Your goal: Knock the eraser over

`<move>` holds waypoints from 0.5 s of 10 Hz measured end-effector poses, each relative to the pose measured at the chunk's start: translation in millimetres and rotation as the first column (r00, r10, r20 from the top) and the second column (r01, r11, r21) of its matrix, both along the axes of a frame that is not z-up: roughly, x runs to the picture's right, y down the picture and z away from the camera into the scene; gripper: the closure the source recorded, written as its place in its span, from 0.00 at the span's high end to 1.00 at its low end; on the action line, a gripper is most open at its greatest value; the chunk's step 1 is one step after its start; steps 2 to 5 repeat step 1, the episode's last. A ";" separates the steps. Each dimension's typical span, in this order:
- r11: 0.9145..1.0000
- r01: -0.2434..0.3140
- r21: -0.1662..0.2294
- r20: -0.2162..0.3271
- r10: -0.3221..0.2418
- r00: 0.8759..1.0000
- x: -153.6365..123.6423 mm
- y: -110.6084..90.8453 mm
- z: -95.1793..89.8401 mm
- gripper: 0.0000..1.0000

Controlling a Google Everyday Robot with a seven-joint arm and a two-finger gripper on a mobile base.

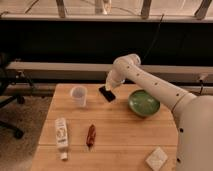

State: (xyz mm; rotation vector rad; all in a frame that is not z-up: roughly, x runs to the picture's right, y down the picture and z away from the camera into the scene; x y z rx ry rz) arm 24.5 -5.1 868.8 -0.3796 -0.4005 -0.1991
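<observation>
The eraser [106, 93] is a small black block on the wooden table [120, 130], right of the white cup [78, 95]. It lies flat at a slant, not upright. My gripper [111, 84] is well above and to the right of it, not touching it. The arm reaches in from the right over the green bowl [144, 102].
A white tube [61, 133] lies near the table's front left. A reddish-brown elongated object [91, 135] lies beside it. A white squarish block [157, 158] sits at the front right. An office chair [7, 107] stands left of the table.
</observation>
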 end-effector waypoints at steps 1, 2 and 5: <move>1.000 0.003 -0.006 -0.010 -0.003 1.000 -2.5 1.2 1.3 0.05; 1.000 0.003 -0.006 -0.010 -0.003 1.000 -2.5 1.2 1.3 0.05; 1.000 0.003 -0.006 -0.010 -0.003 1.000 -2.5 1.2 1.3 0.05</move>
